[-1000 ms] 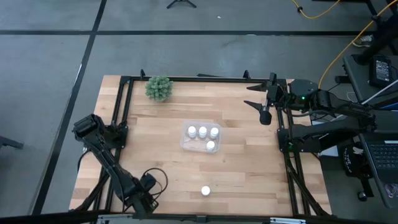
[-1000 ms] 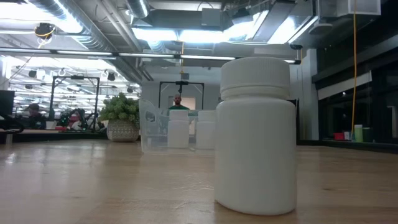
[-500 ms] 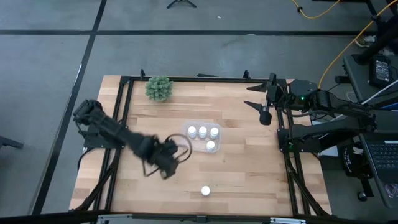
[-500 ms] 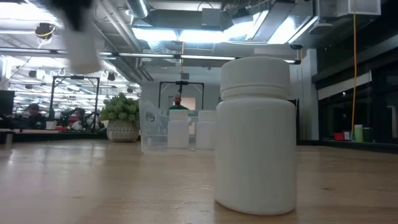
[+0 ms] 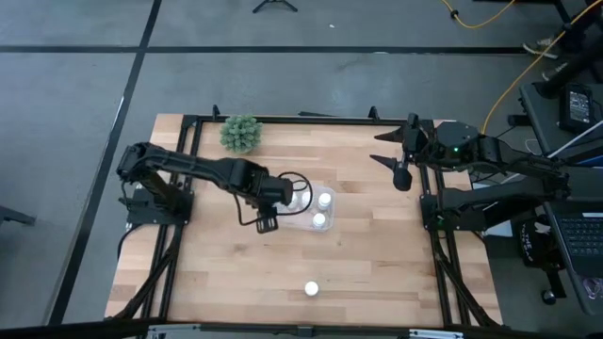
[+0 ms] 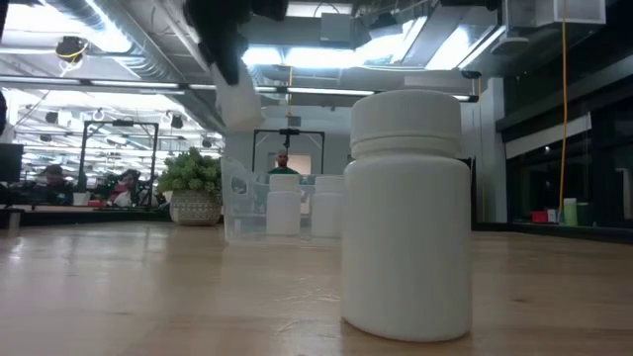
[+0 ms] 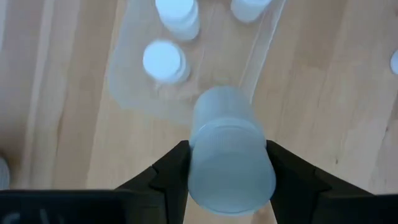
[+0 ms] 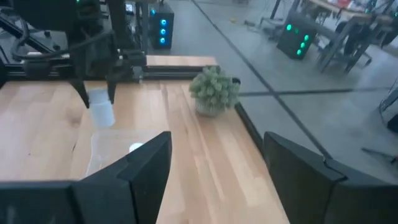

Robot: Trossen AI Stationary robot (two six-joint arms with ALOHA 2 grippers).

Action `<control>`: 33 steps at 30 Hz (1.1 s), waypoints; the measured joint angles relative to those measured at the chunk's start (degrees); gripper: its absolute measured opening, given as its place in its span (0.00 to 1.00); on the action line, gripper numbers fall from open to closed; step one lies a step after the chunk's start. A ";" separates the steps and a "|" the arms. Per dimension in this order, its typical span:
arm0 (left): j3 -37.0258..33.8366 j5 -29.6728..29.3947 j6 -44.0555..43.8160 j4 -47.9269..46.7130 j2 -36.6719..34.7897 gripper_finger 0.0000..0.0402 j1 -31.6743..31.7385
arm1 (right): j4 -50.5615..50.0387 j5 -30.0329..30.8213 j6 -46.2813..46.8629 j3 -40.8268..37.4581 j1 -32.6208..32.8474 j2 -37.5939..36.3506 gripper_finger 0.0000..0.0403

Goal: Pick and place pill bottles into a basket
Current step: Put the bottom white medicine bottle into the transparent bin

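**High view: most bottles are in, one is carried, one waits**

The wooden surface point(image 5: 367, 254) carries the clear basket point(image 5: 332, 218), which already holds several pill bottles point(image 5: 318, 220). One bottle point(image 5: 311, 289) stands alone near the front edge, well apart. The left end effector point(image 7: 227, 163) hangs above the basket's edge, clenched on a white bottle point(image 7: 227, 149). The right end effector point(image 5: 394, 162) waits at the side, fingers spread, empty.
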 joint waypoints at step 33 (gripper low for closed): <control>11.45 3.72 20.58 -3.26 20.36 0.41 2.05 | -6.15 -0.17 4.51 0.00 0.15 0.00 0.63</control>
